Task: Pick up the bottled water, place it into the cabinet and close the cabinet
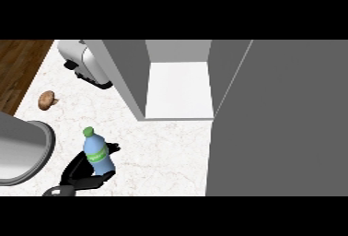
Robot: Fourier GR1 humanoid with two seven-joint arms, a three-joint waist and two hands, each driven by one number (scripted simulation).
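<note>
White marbled surface point(170, 152), faint beige veining, with a dark wood floor strip point(20, 64) past its far-left edge. Left hand point(81, 173), black, comes in at the near edge, left of centre; its fingers point(112, 148) are still open round the bottled water point(97, 154), thumb on the near side by the base, the rest stretched behind the bottle with tips showing at its right. Right hand doesn't show.

Bottle: clear blue plastic, slim cylinder narrowing to a neck, green cap, green label band round the middle. Long axis runs near-to-far with a slight lean; cap end points to the far edge and a bit left, base toward the near edge inside the hand. Whether the base touches the surface or is lifted, cannot tell.

Beyond the bottle, cabinet point(180, 78) open, matte grey walls, pale flat shelf inside, boxy. Its grey door point(279, 120) is a big flat panel covering the right side of the surface. Bottle is outside the cabinet, well short of its opening, toward the near-left.

Left edge: rounded grey metal rim, likely a sink or pot point(24, 152), just left of the bottle. Far-left: small brown mushroom point(47, 99) lying on the surface; white-and-grey appliance with black feet point(85, 62) at the far edge.
</note>
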